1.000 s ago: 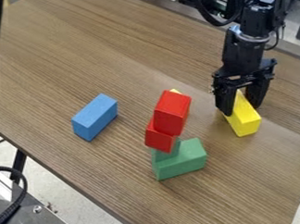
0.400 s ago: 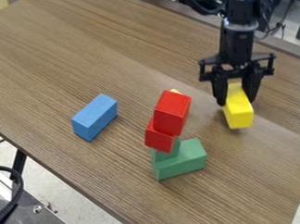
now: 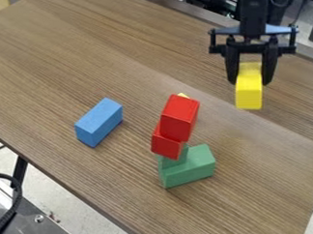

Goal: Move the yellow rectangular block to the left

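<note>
From where I stand, the black gripper (image 3: 251, 79) is at the upper right above the wooden table (image 3: 66, 59), its two jaws closed around the yellow rectangular block (image 3: 249, 89), which hangs between them, well apart from the blue block (image 3: 98, 123).

Yellow rectangular block (image 3: 249, 89): gripped and held aloft, far right of the scene.
Item is a plain, solid yellow, straight-edged block with flat faces; material not determinable. Condition: no marks noted on the visible faces. Pose: close to level, long axis running from far to near, without evident turn to left or right; upper face and near end face both in sight, the end face square to the viewer. Held from its left and right sides at the far portion, near portion projecting free.
</note>
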You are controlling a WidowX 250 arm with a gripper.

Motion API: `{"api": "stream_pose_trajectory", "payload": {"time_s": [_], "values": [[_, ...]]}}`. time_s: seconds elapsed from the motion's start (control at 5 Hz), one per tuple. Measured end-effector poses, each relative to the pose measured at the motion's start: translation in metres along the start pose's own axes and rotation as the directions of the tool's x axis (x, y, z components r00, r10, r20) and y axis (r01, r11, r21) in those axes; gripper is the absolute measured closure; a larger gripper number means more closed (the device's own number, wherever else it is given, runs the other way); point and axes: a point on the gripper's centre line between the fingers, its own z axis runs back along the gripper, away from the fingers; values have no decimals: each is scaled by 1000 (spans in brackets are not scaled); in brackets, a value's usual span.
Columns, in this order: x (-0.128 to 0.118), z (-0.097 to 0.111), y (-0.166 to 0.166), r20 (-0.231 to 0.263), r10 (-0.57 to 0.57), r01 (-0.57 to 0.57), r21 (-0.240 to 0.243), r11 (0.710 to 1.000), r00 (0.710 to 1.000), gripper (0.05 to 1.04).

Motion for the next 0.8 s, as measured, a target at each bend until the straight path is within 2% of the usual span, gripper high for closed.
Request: {"api": "stream_pose_trajectory", "payload": {"time_s": [0.2,0.4,0.6,0.8], "values": [[2,9,13,8,-12,12,-11,1000,1000,513],[3,46,45,81,36,-38,23,999,996,513],[3,71,88,168,127,-120,-53,991,977,513],[-1,85,130,204,236,-216,-115,970,950,513]]}}
